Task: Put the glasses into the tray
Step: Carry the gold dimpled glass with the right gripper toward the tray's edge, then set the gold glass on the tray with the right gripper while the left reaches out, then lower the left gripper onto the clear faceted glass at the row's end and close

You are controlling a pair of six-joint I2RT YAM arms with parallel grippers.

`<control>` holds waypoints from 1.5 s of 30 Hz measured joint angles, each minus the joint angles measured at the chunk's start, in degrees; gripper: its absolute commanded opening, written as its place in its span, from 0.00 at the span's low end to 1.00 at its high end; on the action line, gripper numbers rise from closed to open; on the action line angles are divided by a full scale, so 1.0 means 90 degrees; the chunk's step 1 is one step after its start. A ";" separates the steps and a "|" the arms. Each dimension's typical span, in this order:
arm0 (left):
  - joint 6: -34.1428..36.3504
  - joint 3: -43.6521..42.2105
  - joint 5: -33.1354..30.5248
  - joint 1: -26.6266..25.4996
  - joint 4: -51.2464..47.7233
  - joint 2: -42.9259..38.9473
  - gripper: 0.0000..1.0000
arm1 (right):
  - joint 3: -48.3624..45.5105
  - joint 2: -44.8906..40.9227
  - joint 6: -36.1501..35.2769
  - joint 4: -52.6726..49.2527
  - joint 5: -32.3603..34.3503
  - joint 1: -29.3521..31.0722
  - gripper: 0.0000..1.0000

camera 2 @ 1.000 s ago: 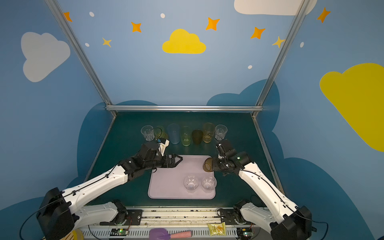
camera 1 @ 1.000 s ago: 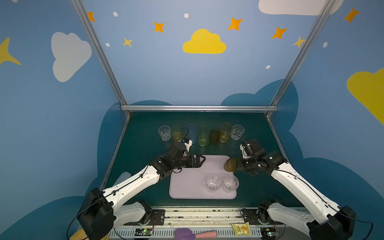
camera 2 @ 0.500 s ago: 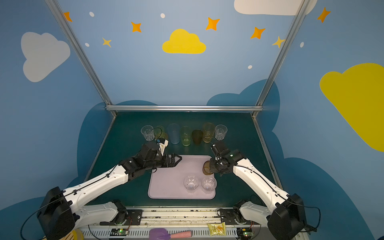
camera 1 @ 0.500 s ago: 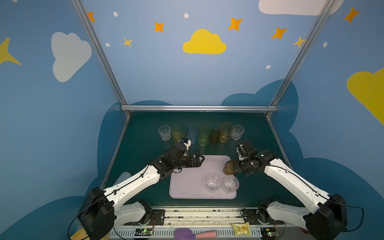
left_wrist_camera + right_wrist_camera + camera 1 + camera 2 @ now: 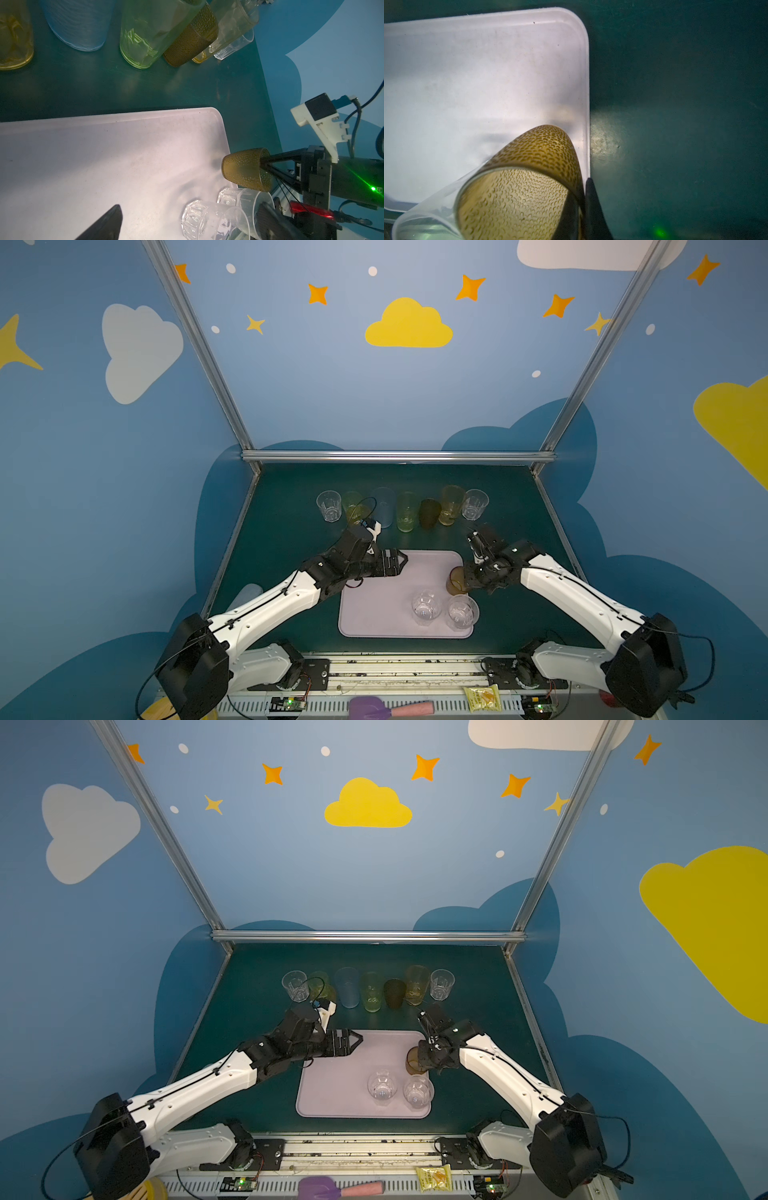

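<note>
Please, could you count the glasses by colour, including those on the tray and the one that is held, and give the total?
Clear glasses: 4
Brown glasses: 2, one held in the jaws of the right gripper
Yellow glasses: 2
Blue glass: 1
Green glass: 1
Total: 10

Both top views are looking down from high at the front, facing the back wall (image 5: 395, 406) — covering the whole table (image 5: 282, 531), nearly identically. Each wrist camera is sitting close above the tray (image 5: 104, 155) — both are sharing its far right corner.
</note>
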 measured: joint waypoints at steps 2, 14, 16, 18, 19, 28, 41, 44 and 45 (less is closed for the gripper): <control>-0.0002 0.0002 -0.0061 0.0000 -0.0005 0.0000 1.00 | -0.0005 0.0095 0.0000 0.0034 0.0002 0.0000 0.04; -0.0029 -0.0022 -0.0284 0.0002 -0.0117 -0.0075 1.00 | -0.0007 0.0391 0.0005 0.0192 0.0017 0.0000 0.14; -0.0039 -0.0034 -0.0325 0.0002 -0.0121 -0.0100 1.00 | -0.0007 0.0396 0.0041 0.0209 0.0024 0.0000 0.28; -0.0058 -0.0034 -0.0376 0.0002 -0.0153 -0.0100 1.00 | -0.0010 0.0401 0.0039 0.0236 0.0058 0.0000 0.38; -0.0070 -0.0034 -0.0406 0.0005 -0.0170 -0.0100 1.00 | -0.0012 0.0406 0.0027 0.0240 0.0078 0.0000 0.44; -0.0267 0.0080 -0.0801 0.0160 -0.0505 -0.0068 1.00 | -0.0012 0.0250 0.0017 0.0272 0.0308 -0.0053 0.77; -0.0614 0.1598 -0.1683 0.1389 -0.1649 0.0401 1.00 | 0.0729 -0.0379 -0.0384 0.0748 -0.0155 -0.0610 0.83; -0.0636 0.2055 -0.1763 0.1841 -0.1974 0.0571 1.00 | 0.0806 -0.0457 -0.0401 0.0908 -0.0299 -0.0753 0.84; -0.0644 0.2178 -0.1785 0.2016 -0.2067 0.0634 1.00 | 0.0821 -0.0483 -0.0420 0.0971 -0.0335 -0.0794 0.83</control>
